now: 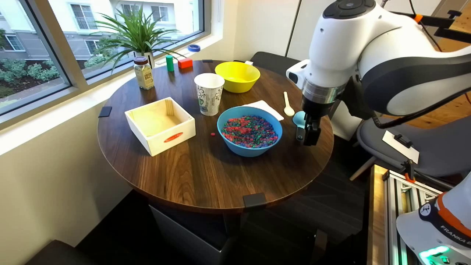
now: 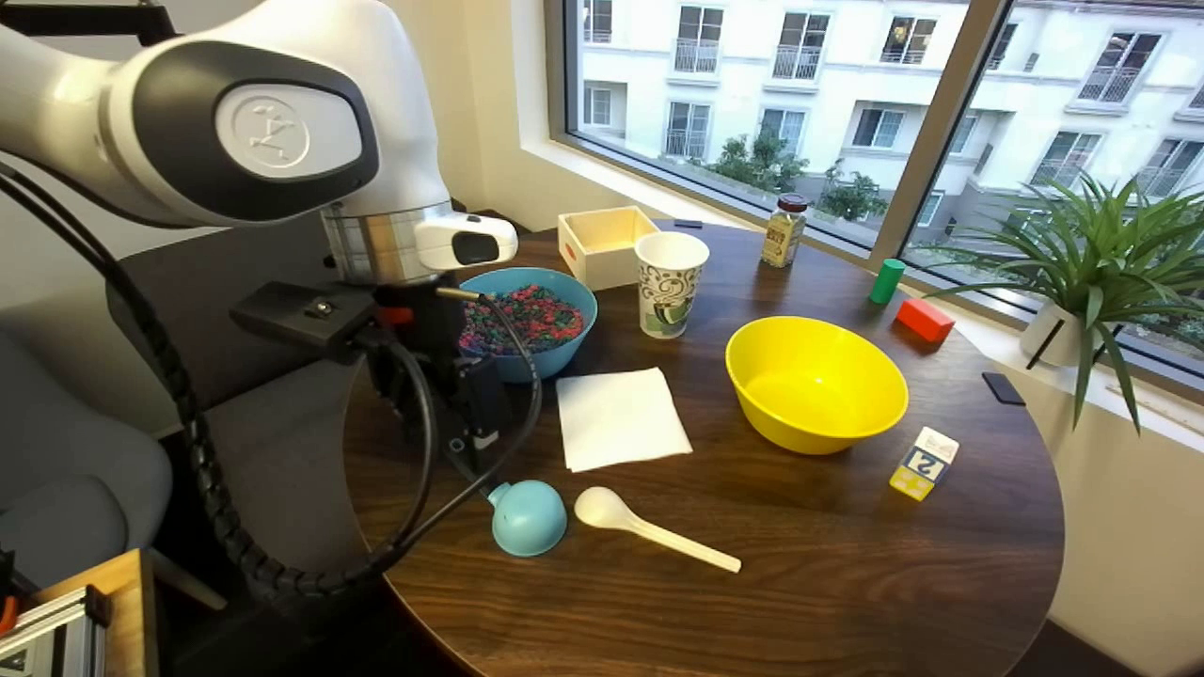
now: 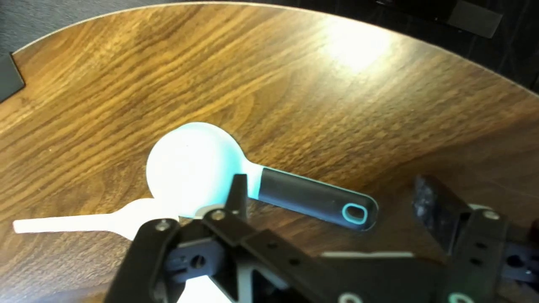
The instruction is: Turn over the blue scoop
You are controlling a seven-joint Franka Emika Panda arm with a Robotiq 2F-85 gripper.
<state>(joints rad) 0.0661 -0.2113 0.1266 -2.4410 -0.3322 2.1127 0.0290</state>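
The blue scoop lies cup-side down on the round wooden table, its domed back facing up. Its handle is black with a light-blue rim and a hole at the end. The scoop's dome also shows in both exterior views. My gripper is open and empty above the handle, its fingers wide apart. In the wrist view one finger overlaps the neck by the cup, and the other is past the handle's end. In both exterior views the gripper is low over the table and hides much of the handle.
A white spoon lies close beside the scoop's cup. A white napkin and the large blue bowl of colourful bits are near the gripper. A yellow bowl, paper cup and wooden box stand farther off.
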